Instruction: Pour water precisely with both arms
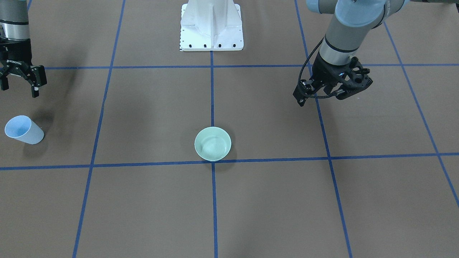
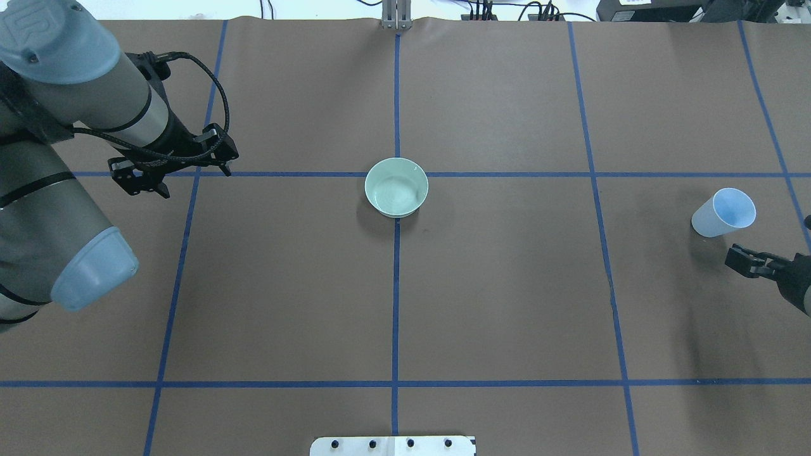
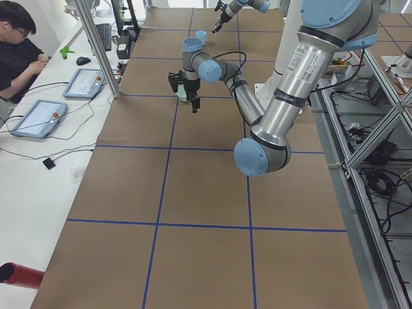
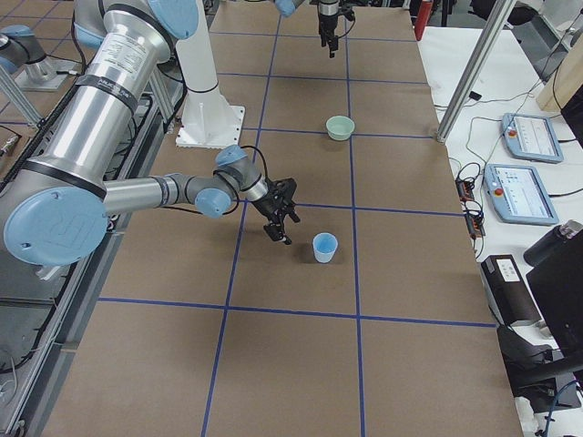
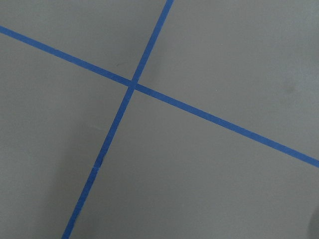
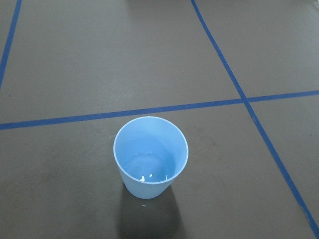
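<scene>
A pale blue cup (image 6: 149, 157) stands upright on the brown table with a little water in it. It also shows in the front-facing view (image 1: 23, 129) and the overhead view (image 2: 723, 213). A pale green bowl (image 2: 396, 187) sits at the table's middle, also in the front-facing view (image 1: 212, 143). My right gripper (image 1: 19, 87) is open and empty, hovering just behind the cup on the robot's side (image 2: 744, 261). My left gripper (image 2: 174, 170) looks open and empty, raised over a tape crossing far to the bowl's left (image 1: 319, 96). Neither wrist view shows its own fingers.
The white bolted pedestal (image 1: 211, 28) stands at the robot's side of the table. Blue tape lines (image 5: 132, 84) grid the brown surface. In the left side view an operator (image 3: 19, 51) sits at a side bench with tablets (image 3: 38, 118).
</scene>
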`<control>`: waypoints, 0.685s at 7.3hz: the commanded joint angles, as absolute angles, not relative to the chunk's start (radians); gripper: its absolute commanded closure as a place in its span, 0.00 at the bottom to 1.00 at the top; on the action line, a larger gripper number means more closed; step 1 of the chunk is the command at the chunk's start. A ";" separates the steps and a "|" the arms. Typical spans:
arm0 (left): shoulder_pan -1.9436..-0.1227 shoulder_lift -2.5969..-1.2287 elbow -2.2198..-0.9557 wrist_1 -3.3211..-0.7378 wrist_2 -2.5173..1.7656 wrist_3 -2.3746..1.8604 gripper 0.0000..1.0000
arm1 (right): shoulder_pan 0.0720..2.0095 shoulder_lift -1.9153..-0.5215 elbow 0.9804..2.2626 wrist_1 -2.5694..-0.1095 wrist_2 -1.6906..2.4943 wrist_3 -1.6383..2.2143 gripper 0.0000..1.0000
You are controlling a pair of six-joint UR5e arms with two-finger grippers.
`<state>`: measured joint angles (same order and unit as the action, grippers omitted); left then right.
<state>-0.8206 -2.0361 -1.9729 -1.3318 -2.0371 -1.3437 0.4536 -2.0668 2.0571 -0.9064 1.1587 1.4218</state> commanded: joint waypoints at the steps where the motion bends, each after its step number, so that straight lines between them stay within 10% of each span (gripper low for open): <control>1: -0.819 -2.037 -1.968 -1.332 -2.037 -1.344 0.00 | 0.426 -2.014 1.990 -0.902 1.092 1.442 0.03; 5: -0.819 -2.037 -1.965 -1.335 -2.039 -1.344 0.00 | 0.410 -1.980 1.892 -0.753 0.982 1.436 0.02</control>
<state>-0.8192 -2.0371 -1.9658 -1.3339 -2.0375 -1.3438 0.4150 -1.9833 1.9397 -0.8386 1.0161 1.4399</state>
